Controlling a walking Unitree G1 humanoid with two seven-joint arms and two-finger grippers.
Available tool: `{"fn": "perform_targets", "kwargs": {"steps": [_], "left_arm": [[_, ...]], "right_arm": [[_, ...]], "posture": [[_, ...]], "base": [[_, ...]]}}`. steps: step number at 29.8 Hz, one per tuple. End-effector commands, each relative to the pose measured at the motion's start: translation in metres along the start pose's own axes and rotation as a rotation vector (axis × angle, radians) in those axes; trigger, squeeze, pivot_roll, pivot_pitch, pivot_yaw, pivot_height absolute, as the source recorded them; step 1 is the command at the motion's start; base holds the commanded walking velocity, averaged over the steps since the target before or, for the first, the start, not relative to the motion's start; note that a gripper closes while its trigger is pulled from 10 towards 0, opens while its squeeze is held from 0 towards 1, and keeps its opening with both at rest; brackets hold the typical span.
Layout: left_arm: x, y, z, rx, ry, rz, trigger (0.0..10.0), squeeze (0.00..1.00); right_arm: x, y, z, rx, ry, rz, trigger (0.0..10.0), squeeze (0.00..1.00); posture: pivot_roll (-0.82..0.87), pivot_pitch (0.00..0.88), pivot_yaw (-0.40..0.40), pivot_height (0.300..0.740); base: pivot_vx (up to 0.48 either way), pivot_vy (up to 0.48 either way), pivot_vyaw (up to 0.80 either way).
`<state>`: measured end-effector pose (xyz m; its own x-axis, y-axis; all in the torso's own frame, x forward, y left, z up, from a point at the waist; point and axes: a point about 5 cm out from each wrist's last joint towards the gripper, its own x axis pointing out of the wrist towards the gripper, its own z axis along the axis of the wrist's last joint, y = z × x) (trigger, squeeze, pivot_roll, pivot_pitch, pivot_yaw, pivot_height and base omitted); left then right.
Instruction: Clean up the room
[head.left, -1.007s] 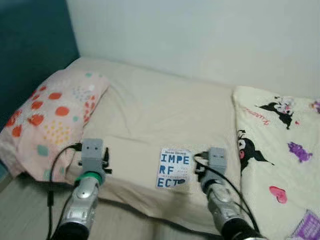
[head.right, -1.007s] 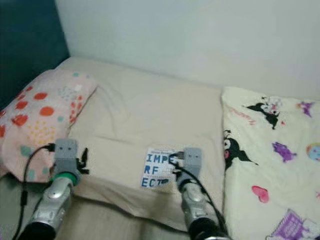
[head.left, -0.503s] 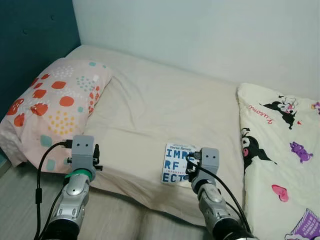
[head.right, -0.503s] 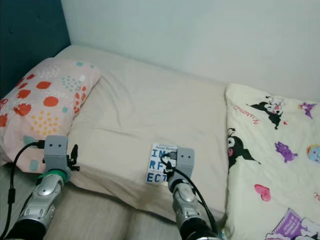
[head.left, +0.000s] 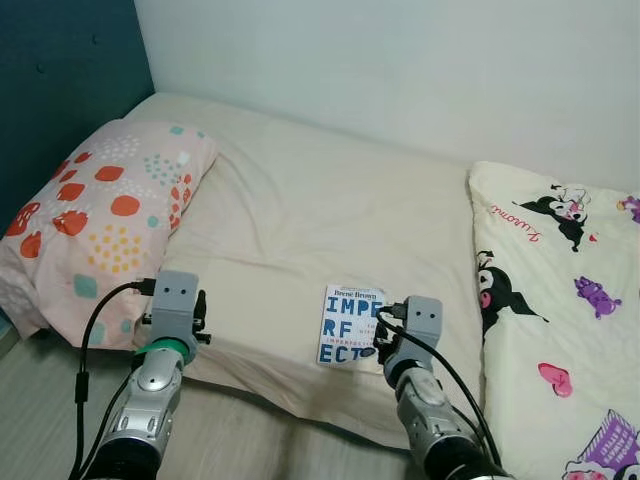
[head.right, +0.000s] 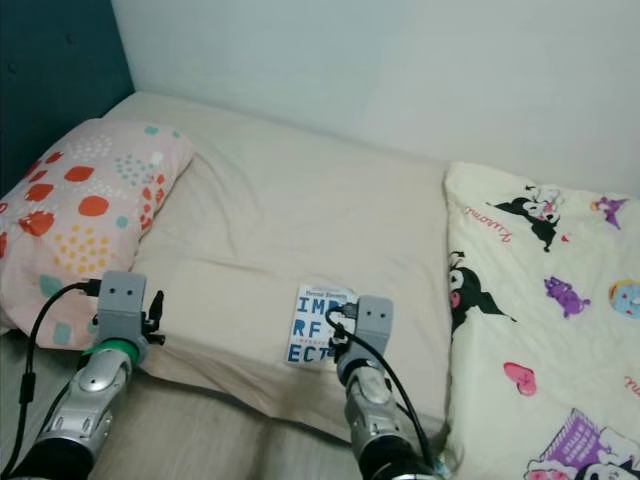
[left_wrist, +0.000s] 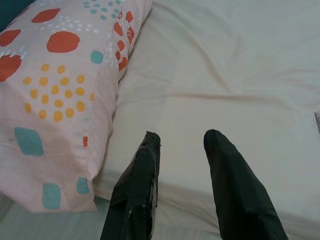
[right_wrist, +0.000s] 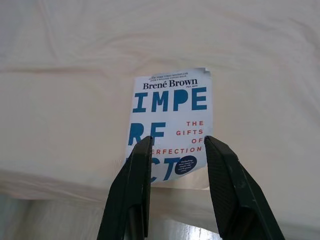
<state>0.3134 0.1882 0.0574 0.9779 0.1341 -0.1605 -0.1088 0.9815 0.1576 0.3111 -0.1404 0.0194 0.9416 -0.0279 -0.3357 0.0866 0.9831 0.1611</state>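
The book has a white cover with large blue block letters and smaller red lettering, lying on a plain cream bed sheet. The pillow is pale pink with red, yellow and teal spots, the blanket cream with black, purple and pink cartoon figures; the headboard is dark teal, the wall white.

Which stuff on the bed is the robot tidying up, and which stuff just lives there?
Being tidied:
book, lying flat at the bed's near edge, with the open right gripper over its lower end

Just there:
spotted pillow
cartoon blanket
cream sheet
left gripper, open, beside the pillow
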Motion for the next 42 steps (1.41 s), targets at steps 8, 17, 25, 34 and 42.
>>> {"fn": "perform_targets", "kwargs": {"steps": [8,17,25,34,42], "left_arm": [[-0.005,-0.004,-0.008,0.027,0.026,-0.028,10.0,0.0],[-0.005,-0.004,-0.008,0.029,0.025,-0.031,10.0,0.0],[-0.005,-0.002,-0.008,0.033,0.025,-0.03,10.0,0.0],[-0.006,0.004,-0.01,0.041,0.025,-0.017,10.0,0.0],[-0.006,0.005,-0.008,0.033,0.007,-0.012,10.0,0.0]], "right_arm": [[-0.001,-0.001,-0.003,0.031,0.013,-0.009,10.0,0.0],[-0.001,0.0,-0.002,0.039,0.012,-0.008,10.0,0.0],[-0.001,0.001,-0.003,0.041,0.013,-0.006,10.0,0.0],[0.001,0.006,0.005,0.072,-0.032,0.022,10.0,0.0],[0.003,0.007,0.019,0.115,-0.108,0.053,10.0,0.0]], "posture": [[0.1,0.0,0.01,0.666],[0.1,0.0,0.013,0.626],[0.1,0.0,0.012,0.596],[0.1,0.0,0.008,0.566],[0.1,0.0,0.003,0.566]], "base": [[0.0,0.0,0.0],[0.0,0.0,0.0],[0.0,0.0,0.0],[0.0,0.0,0.0],[0.0,0.0,0.0]]}}
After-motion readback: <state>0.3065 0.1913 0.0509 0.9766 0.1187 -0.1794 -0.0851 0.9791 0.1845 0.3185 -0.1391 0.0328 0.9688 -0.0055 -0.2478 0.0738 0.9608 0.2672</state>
